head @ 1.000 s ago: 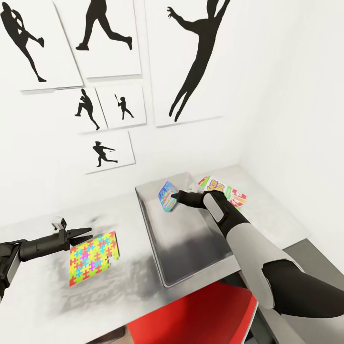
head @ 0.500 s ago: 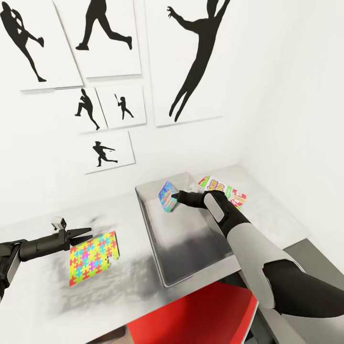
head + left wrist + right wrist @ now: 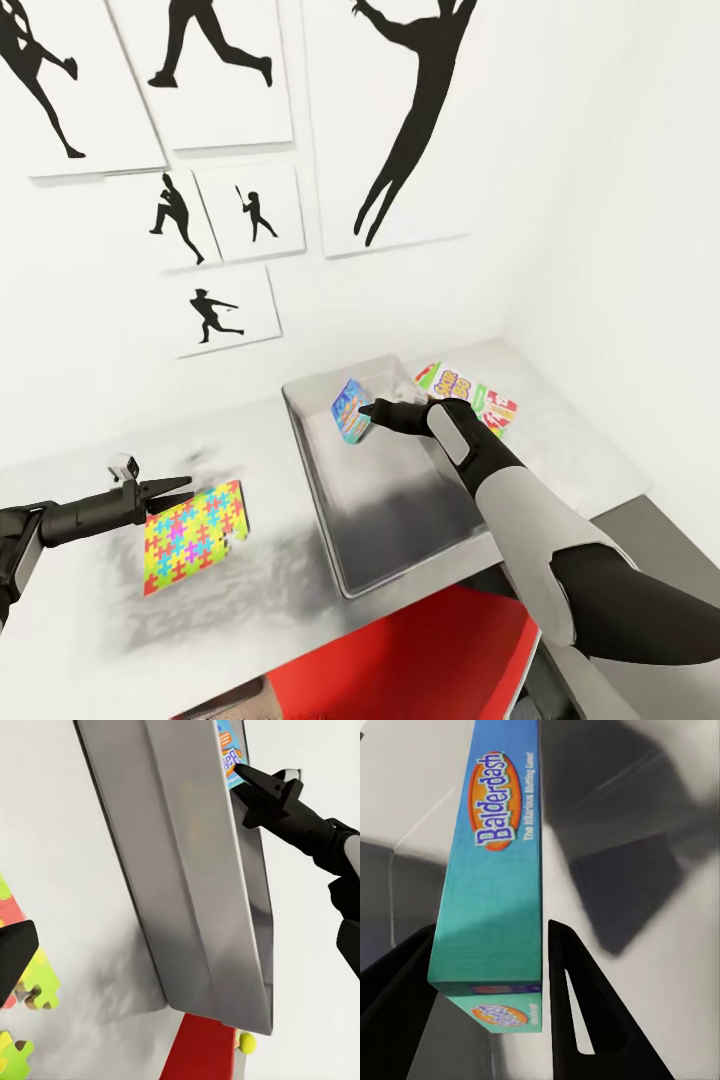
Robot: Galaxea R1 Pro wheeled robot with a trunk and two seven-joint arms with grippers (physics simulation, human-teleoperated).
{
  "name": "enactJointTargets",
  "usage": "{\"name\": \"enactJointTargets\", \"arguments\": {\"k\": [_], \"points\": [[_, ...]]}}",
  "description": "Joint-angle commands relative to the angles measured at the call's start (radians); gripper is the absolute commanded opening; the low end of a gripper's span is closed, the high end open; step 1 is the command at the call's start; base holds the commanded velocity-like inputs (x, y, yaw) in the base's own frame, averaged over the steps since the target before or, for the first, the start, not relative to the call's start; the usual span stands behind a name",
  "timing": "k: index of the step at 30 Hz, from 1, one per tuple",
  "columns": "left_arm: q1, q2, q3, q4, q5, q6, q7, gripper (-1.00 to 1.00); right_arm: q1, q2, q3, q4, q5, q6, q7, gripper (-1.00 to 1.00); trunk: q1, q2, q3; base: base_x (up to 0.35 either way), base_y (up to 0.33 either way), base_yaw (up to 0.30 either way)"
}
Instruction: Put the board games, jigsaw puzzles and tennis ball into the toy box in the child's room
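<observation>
In the head view, just right of centre, the right gripper (image 3: 364, 412) is closed on a blue board game (image 3: 348, 409), pinching it by one end so it stands tilted on edge over the far end of the toy box (image 3: 400, 520). The right wrist view shows the game's (image 3: 495, 862) teal side wedged between the two dark fingers (image 3: 577, 1012), with "Balderdash" in white-edged blue on an orange oval; smaller white words beside it are too fine to read. To the right of the gripper, past the bin's rim, a green-red-yellow board game (image 3: 468, 394) lies flat on the table (image 3: 90, 640); its lettering is unreadable. At lower left the left gripper (image 3: 172, 489) hangs with jaws parted, at the upper-left corner of a jigsaw puzzle (image 3: 192, 535) lying flat; contact cannot be judged. In the left wrist view a tennis ball (image 3: 247, 1043) shows at bottom centre, beside something red
</observation>
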Motion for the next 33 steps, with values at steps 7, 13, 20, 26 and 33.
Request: {"name": "enactJointTargets", "arguments": {"k": [7, 13, 20, 26, 33], "points": [[-0.001, 0.0, 0.0, 0.0, -0.001, 0.01, -0.004, 1.0, -0.001, -0.003, 0.001, -0.003, -0.003, 0.003, 0.007, -1.0, 0.0, -0.002, -0.008, 0.0, 0.0, 0.0], [-0.001, 0.001, 0.0, 0.0, -0.001, 0.01, -0.004, 1.0, -0.001, -0.004, 0.001, -0.005, -0.005, 0.002, 0.008, -1.0, 0.0, -0.002, -0.009, 0.0, 0.0, 0.0], [-0.001, 0.001, 0.0, 0.0, -0.001, 0.01, -0.004, 1.0, -0.001, 0.001, 0.001, -0.005, -0.001, 0.003, 0.002, -1.0, 0.0, -0.002, -0.009, 0.0, 0.0, 0.0], [-0.001, 0.001, 0.0, 0.0, -0.001, 0.01, -0.004, 1.0, -0.001, 0.004, 0.001, -0.005, 0.001, 0.003, -0.003, 1.0, 0.0, -0.002, -0.009, 0.0, 0.0, 0.0], [-0.001, 0.001, 0.0, 0.0, -0.001, 0.01, -0.004, 1.0, -0.001, 0.003, 0.001, -0.005, 0.0, 0.002, 0.002, 1.0, 0.0, -0.002, -0.009, 0.0, 0.0, 0.0]]}}
